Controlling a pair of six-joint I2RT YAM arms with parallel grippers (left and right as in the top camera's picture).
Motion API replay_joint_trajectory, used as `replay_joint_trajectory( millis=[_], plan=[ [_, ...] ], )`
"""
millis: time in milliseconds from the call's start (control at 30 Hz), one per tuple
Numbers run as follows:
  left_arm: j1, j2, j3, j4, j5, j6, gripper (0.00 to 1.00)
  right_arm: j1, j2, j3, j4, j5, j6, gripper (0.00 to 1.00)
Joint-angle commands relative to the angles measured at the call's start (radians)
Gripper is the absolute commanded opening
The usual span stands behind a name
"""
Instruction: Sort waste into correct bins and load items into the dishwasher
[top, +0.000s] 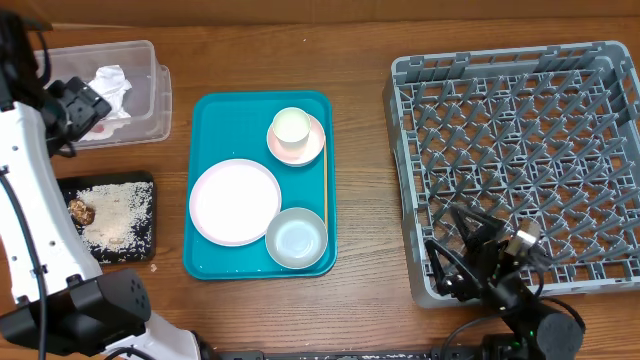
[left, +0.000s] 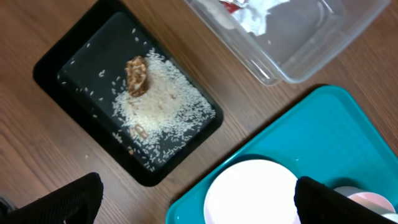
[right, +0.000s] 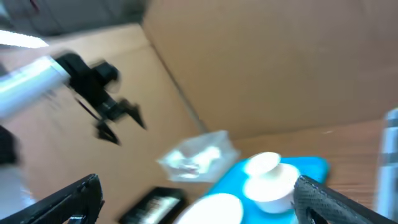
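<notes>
- Overhead: at the far left of the tabletop (top: 360, 60), a clear tub (top: 155, 100) holds crumpled white tissue (top: 112, 85). Just in front of it, a black tray (top: 100, 180) carries pale crumbs (top: 118, 215) and a brown lump (top: 81, 211). In the middle, a teal tray (top: 220, 125) holds a pale pink plate (top: 235, 201) and a white bowl (top: 297, 238). It also holds a whitish cup (top: 291, 126) sitting in a pink bowl (top: 312, 150), and a thin stick (top: 325, 190) lying along its right edge. A grey rack (top: 520, 150) with upright pegs stands at the right.
- Left wrist: the left hand (left: 198, 182) is spread wide and holds nothing. It hangs by the clear tub's front edge, near the black tray. A red-and-white wrapper (left: 233, 5) lies beside the tissue in the tub.
- Right wrist: the picture is blurred. The right hand (right: 196, 186) is spread wide and empty. Beyond it are the cup in its bowl, the plate and the tub.
</notes>
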Motion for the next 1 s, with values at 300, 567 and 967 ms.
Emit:
replay_joint_trajectory(
  millis=[300,567,967],
  plan=[
    [0.01,0.01,-0.003,-0.003,0.023,-0.024,1.0,0.003,0.082,0.351,-0.195,0.119,0.056,1.0],
    [0.01,0.01,-0.003,-0.003,0.023,-0.024,1.0,0.005,0.561,0.921,-0.722,0.086,-0.312,1.0],
    [0.01,0.01,-0.003,-0.003,0.023,-0.024,1.0,0.524,1.195,1.472,-1.242,0.522,-0.397,0.99]
  ],
)
